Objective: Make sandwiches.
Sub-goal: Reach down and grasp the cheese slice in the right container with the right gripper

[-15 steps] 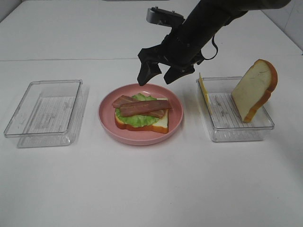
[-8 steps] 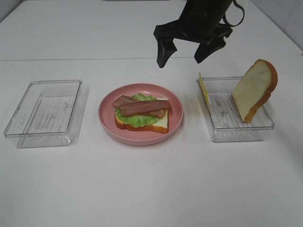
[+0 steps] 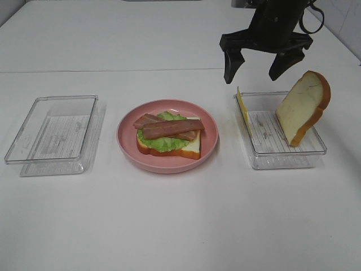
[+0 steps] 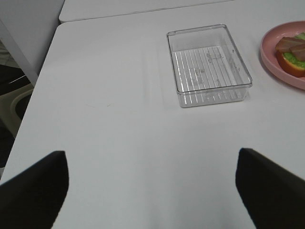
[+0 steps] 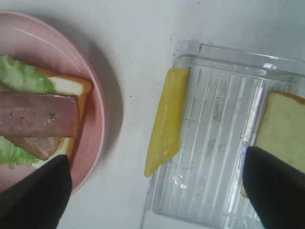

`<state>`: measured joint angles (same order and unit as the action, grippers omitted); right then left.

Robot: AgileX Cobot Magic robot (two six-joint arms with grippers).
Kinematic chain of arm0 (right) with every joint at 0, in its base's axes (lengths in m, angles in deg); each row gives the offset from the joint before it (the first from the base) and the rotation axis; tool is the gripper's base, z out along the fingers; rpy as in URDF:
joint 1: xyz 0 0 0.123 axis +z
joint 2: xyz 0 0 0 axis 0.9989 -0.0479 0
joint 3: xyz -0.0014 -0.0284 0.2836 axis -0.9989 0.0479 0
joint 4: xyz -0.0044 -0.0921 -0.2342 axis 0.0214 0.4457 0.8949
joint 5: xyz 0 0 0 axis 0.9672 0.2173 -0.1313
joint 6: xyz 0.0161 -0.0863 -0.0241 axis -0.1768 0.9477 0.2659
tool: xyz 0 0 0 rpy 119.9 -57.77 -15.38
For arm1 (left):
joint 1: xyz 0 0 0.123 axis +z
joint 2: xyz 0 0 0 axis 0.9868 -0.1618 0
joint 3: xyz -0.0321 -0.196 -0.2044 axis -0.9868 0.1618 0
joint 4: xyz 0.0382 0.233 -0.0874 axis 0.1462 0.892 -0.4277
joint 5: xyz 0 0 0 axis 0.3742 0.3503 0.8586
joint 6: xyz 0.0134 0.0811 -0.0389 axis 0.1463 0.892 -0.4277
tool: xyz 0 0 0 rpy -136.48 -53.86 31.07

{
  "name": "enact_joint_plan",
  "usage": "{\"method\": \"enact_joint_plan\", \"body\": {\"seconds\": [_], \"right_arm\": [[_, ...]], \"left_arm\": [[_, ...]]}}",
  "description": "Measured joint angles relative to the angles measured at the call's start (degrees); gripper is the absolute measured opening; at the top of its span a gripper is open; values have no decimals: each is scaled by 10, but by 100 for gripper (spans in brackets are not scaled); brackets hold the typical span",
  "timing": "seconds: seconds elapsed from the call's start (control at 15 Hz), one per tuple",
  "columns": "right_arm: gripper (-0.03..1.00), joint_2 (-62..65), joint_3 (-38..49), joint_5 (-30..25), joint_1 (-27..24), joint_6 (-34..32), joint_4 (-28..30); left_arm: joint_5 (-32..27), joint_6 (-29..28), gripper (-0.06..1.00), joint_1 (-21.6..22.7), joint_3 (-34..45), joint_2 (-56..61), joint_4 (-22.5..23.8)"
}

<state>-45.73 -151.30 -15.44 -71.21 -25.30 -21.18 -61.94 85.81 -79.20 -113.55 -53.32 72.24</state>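
Observation:
An open-faced sandwich lies on the pink plate point(image 3: 125, 148): a bread slice topped with green lettuce point(image 3: 163, 143) and brown-red bacon strips point(image 3: 169, 129). A second bread slice point(image 3: 302, 107) leans upright in the right clear container point(image 3: 282, 161). The yellow cheese square point(image 3: 242, 106) stands on edge against that container's left wall. My right gripper point(image 3: 252, 73) hangs open and empty in the air above the container's back left part; its wrist view looks down on the cheese point(image 5: 167, 119). My left gripper point(image 4: 152, 191) is open and empty over bare table.
An empty clear container point(image 3: 53, 135) sits left of the plate and also shows in the left wrist view as the ribbed container point(image 4: 207, 64). White table surrounds everything. The table's left edge point(image 4: 47, 62) is near the left arm.
My right gripper has travelled right and upward, from just above the plate's far rim to above the right container, with its fingers spreading wider. The food has not moved.

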Motion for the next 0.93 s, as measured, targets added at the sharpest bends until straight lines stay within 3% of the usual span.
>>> {"method": "enact_joint_plan", "body": {"seconds": [0.33, 0.93], "right_arm": [[92, -80, -63, 3, -1, 0, -9], [87, -125, -69, -12, -1, -2, -8]], "left_arm": [[0, 0, 87, 0, 0, 0, 0], [0, 0, 87, 0, 0, 0, 0]]}}
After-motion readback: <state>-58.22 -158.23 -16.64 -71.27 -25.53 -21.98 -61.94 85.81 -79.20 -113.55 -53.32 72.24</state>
